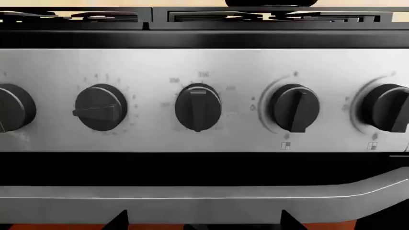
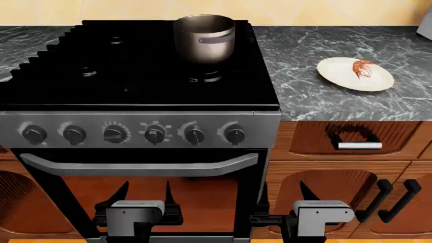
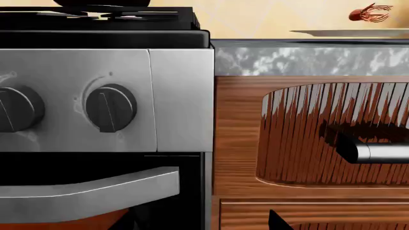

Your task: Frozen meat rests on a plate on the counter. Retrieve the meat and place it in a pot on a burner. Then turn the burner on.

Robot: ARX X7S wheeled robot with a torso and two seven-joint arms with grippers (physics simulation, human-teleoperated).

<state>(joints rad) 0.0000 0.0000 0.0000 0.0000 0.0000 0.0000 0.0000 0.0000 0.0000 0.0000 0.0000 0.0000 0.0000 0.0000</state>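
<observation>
The frozen meat [image 2: 362, 68], a small reddish shrimp-like piece, lies on the cream plate [image 2: 344, 76] on the dark marble counter [image 2: 304, 50], right of the stove. The right wrist view shows it too [image 3: 369, 13], on the plate's edge [image 3: 338, 32]. The steel pot [image 2: 204, 38] stands on the black stovetop's back right, with a burner ring [image 2: 206, 77] showing just in front of it. My left gripper [image 2: 145, 195] [image 1: 203, 220] is open and empty, low in front of the oven door. My right gripper [image 2: 284, 195] [image 3: 204, 220] is open and empty, beside the oven's right edge.
A row of several black knobs [image 2: 155, 134] runs along the steel front panel, close in the left wrist view [image 1: 198, 108]. The oven door handle [image 2: 135, 167] juts out below. Wooden cabinets with a drawer handle [image 2: 359, 146] and door handles [image 2: 391, 200] are at the right.
</observation>
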